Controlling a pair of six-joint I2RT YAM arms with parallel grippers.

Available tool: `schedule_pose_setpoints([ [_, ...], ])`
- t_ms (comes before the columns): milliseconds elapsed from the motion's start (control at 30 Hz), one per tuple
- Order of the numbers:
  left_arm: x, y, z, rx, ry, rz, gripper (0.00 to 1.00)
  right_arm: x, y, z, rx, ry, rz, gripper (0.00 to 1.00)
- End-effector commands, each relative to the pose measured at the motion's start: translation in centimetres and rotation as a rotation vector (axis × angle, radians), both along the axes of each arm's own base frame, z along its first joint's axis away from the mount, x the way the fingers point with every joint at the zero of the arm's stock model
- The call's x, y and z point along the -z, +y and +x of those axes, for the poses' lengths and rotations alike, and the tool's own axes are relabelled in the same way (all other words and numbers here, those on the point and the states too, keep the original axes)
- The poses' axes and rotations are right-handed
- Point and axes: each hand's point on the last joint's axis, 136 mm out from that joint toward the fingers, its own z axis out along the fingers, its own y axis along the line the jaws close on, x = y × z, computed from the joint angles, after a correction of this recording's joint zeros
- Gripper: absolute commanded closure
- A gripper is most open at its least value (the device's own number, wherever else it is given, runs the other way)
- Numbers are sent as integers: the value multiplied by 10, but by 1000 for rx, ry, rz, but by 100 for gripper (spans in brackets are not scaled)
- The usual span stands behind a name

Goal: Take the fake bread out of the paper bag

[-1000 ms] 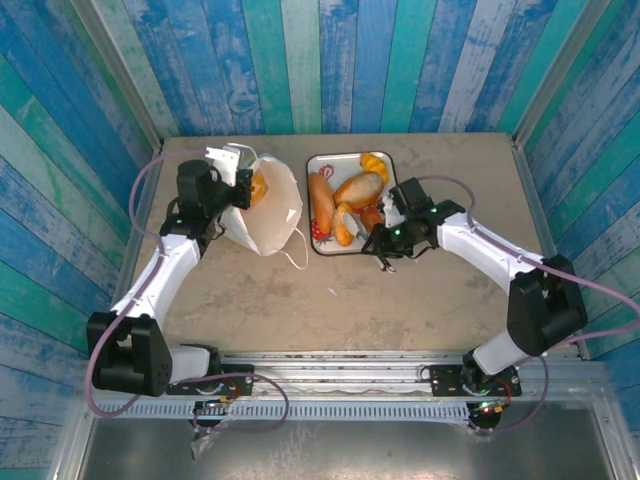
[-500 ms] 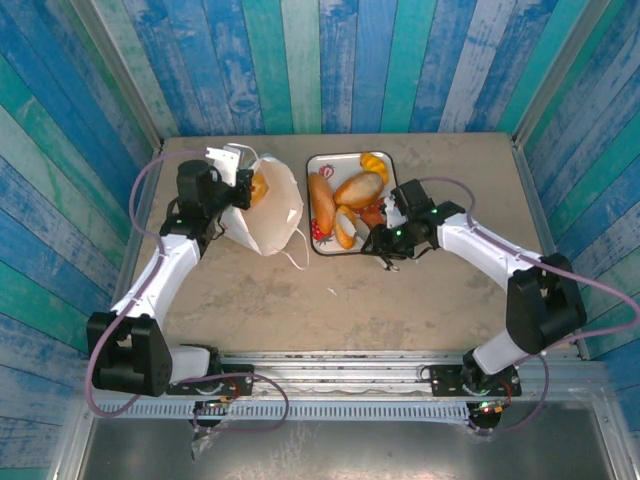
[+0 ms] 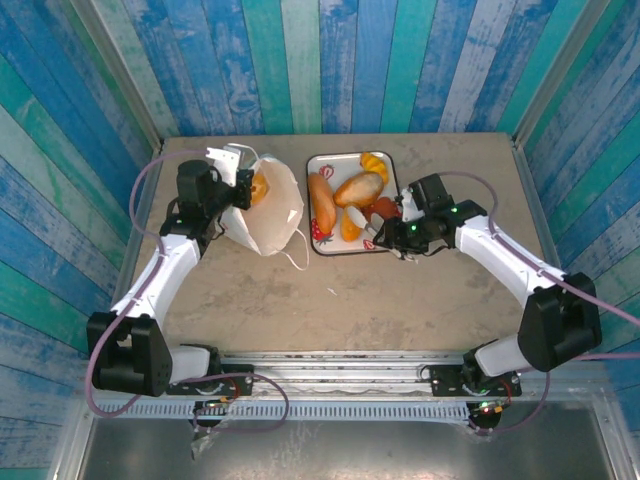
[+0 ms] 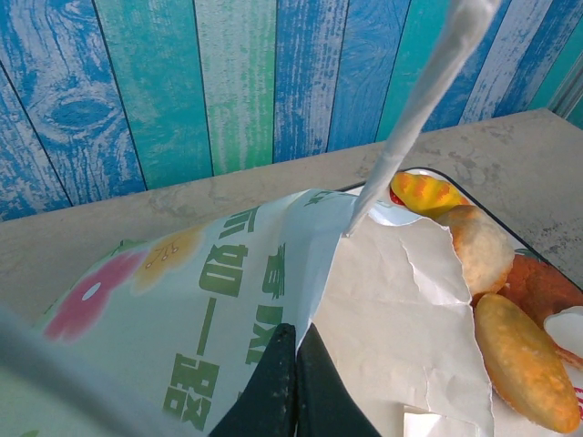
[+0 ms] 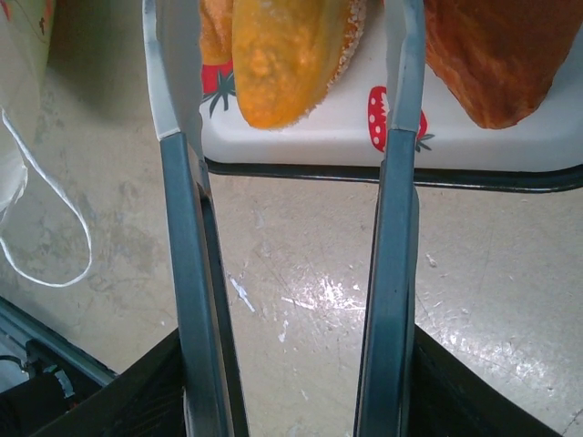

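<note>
The left gripper's [image 4: 293, 364] dark fingers [image 4: 273, 382] are pressed tight together, pinching the top edge of the paper bag [image 4: 228, 300], whose white side carries green lettering and a pink flower. A white handle strip [image 4: 428, 91] slants up from the bag's rim. From above, that gripper sits at the far left rim of the bag, its arm stretched forward along the table's [image 3: 300, 290] left side with the elbow bent. The bag lies with its mouth towards the tray, and one orange-brown piece [image 3: 259, 187] shows inside that mouth.

The right gripper [image 5: 291, 364] has hold of the metal tongs [image 5: 392, 228], one blade against each black finger, the blades standing apart. Their tips reach over the near rim of the strawberry-print tray [image 5: 364, 137], a yellow-orange roll [image 5: 282, 55] lying between them; whether they touch it cannot be told. The right arm bends in from the table's right side, wrist beside the tray's near right corner. Most of the fake bread [image 3: 358, 190] lies on the tray, just right of the bag; a thin loop handle [image 5: 55, 237] trails on the table between them
</note>
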Motion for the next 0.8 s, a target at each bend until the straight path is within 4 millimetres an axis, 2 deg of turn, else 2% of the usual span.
schedule_pose_setpoints([
  [0, -26, -3, -8, 25, -66, -13, 100, -12, -1, 0, -8, -30, 7, 48],
  [133, -26, -4, -9, 32, -69, -7, 100, -25, 5, -2, -28, -43, 48, 51],
  [233, -24, -7, -12, 56, -69, -2, 100, -42, 11, -5, -48, -64, 94, 52],
  [400, -24, -8, -13, 64, -71, 4, 100, -79, 38, -15, -124, -125, 166, 54],
  [533, -25, -7, -12, 56, -71, 0, 100, -105, 74, -25, -220, -179, 175, 54],
  [600, -25, -7, -12, 57, -72, -6, 100, -111, 105, -37, -299, -184, 193, 54],
  [700, -24, -8, -10, 56, -74, -13, 100, -111, 136, -38, -359, -183, 189, 54],
  [767, -23, -8, -10, 57, -74, -18, 100, -102, 155, -36, -385, -163, 167, 54],
])
